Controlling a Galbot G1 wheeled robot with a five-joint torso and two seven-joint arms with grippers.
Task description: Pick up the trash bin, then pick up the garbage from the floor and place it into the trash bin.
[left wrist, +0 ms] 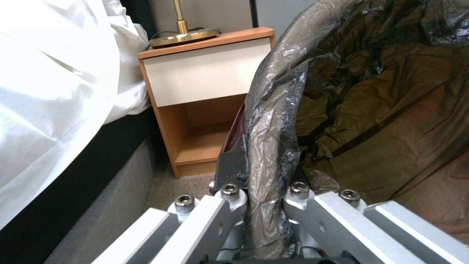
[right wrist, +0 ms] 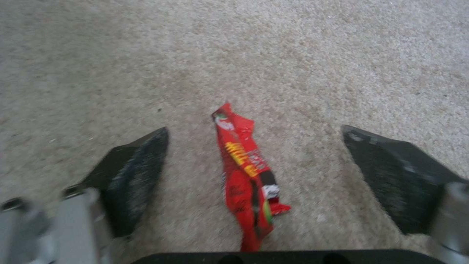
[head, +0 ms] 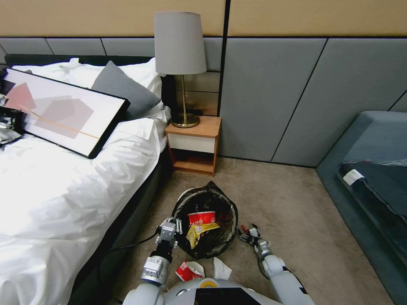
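Note:
The trash bin (head: pixel 207 243), white with a black liner, leans with its mouth toward me on the carpet in front of my base. My left gripper (head: pixel 169 232) is shut on its near-left rim (left wrist: pixel 268 139), one finger (left wrist: pixel 322 209) inside the liner and one outside. A red-and-white paper cup (head: pixel 202 217) and a yellow wrapper (head: pixel 199 231) lie inside. My right gripper (head: pixel 250 234) hangs open just right of the bin, low over a small red wrapper (right wrist: pixel 244 172) that lies on the carpet between its fingers (right wrist: pixel 139 165). Another red-and-white paper cup and a white tissue (head: pixel 221 268) lie near my base.
A bed (head: pixel 63 178) with a framed picture (head: pixel 59 112) runs along the left, close to my left arm. A wooden nightstand (head: pixel 194 144) with a lamp (head: pixel 180 63) stands behind the bin. A grey sofa (head: pixel 373 169) fills the right. Open carpet (head: pixel 292 203) lies between.

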